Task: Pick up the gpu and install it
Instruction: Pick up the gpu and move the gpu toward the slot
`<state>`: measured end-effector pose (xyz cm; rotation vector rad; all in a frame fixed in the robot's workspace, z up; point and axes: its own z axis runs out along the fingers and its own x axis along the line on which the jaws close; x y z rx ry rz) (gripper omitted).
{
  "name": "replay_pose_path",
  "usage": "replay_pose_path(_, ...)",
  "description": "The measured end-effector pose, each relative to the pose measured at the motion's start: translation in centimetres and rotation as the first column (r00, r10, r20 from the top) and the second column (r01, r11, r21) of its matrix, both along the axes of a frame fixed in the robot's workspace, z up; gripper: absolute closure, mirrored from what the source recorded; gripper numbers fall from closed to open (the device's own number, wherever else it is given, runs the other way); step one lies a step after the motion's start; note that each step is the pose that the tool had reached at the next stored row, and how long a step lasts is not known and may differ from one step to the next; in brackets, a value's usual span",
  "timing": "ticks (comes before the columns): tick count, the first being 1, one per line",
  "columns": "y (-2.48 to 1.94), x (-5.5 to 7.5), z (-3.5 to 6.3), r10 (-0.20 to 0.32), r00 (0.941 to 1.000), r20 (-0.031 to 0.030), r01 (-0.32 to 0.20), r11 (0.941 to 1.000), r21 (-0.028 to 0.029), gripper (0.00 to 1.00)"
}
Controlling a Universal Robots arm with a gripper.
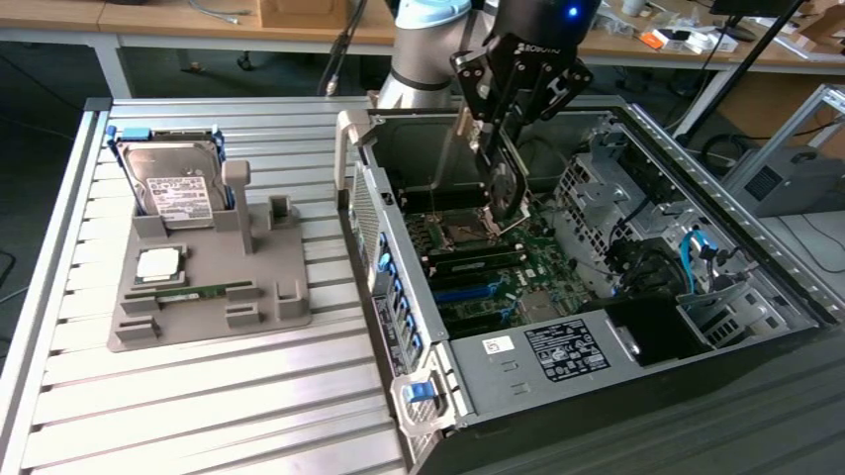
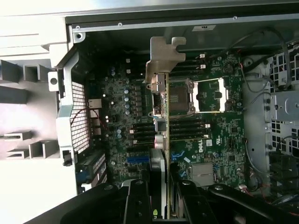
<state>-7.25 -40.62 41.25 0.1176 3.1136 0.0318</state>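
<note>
Pinches the gpu (image 1: 509, 188) (image 2: 164, 116) between the fingers (image 2: 138, 205) of the gripper (image 1: 500, 134) (image 2: 163, 207): jaws partly spread, pressed onto the card's two flat faces. Holds the card upright and edge-on inside the open case (image 1: 396, 247), down between its side walls. Hangs it over the motherboard (image 1: 489, 277) on the case's floor, above the CPU socket (image 2: 205, 95) and the black RAM slots (image 2: 187, 128). Cannot tell whether the card's lower edge touches the board. Points the silver bracket (image 2: 161, 60) toward the case's end wall behind the gripper in the exterior view. Stands apart from the blue slots (image 1: 469, 294), nearer the case's other end.

At that other end of the case: a power supply (image 1: 561, 346) with a white label. Along the case's wall on the exterior view's right: a drive cage with blue cables (image 1: 698, 259).

Outside the case, on the exterior view's left and well apart from it: a gray stand (image 1: 212, 297) on the slatted table (image 1: 198, 416), with a hard drive (image 1: 172, 183) upright in it, a CPU (image 1: 158, 262) flat on it and a RAM stick (image 1: 192, 293) lying in a groove.
</note>
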Motion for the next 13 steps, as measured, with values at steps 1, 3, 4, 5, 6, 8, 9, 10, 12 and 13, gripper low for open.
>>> replay_pose_path(1,0.0,0.05,-0.03,0.0,1.0,0.0,0.0,1.0,-0.0002,0.73)
replay_pose_path(3,0.0,0.18,-0.08,0.0,1.0,0.0,0.0,1.0,-0.0006,0.73)
replay_pose_path(4,0.0,0.23,-0.11,0.0,1.0,0.0,0.0,1.0,-0.0008,0.73)
replay_pose_path(5,0.0,0.29,-0.14,0.0,1.0,0.0,0.0,1.0,-0.001,0.73)
replay_pose_path(6,0.0,0.34,-0.17,0.0,1.0,0.0,0.0,1.0,-0.0012,0.73)
replay_pose_path(8,0.0,0.43,-0.24,0.0,1.0,0.0,0.0,1.0,-0.0016,0.73)
replay_pose_path(9,0.0,0.46,-0.28,0.0,1.0,0.0,0.0,1.0,-0.0018,0.73)
replay_pose_path(10,0.0,0.49,-0.31,0.0,1.0,0.0,0.0,1.0,-0.002,0.73)
replay_pose_path(12,0.0,0.51,-0.35,0.0,1.0,-0.0001,0.0,1.0,-0.0023,0.73)
replay_pose_path(13,0.0,0.51,-0.36,0.0,1.0,-0.0001,0.0,1.0,-0.0025,0.73)
